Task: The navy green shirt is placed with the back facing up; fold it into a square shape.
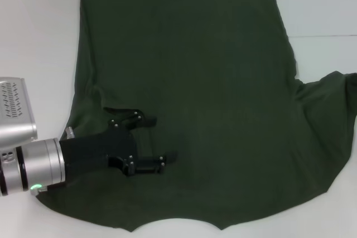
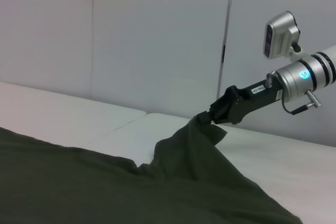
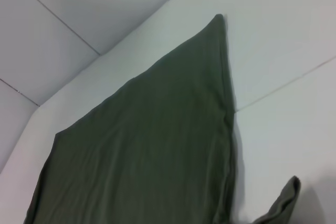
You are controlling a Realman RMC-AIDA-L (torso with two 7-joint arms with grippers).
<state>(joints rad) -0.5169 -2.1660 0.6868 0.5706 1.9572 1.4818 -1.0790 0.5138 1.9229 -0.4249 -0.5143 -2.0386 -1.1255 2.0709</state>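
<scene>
- Left gripper [image 1: 163,140], jaws spread, rests over folded left side of dark olive-green knit T-shirt [image 1: 223,82] on white worktop [image 1: 33,37]
- Right gripper [image 2: 207,119], nearer the unfolded right sleeve, pinches that sleeve, lifted

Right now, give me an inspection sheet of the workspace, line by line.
Surface: white table, seams visible.
Job's things: navy green shirt spread out; right sleeve lifted off the table.
Clutter: nothing seen.
Grippers: left end effector open, over the shirt's left side, sleeve folded in there; right end effector shut on the right sleeve, holding it up.
Cables: short cable at the right wrist.
Surroundings: pale wall panels.
</scene>
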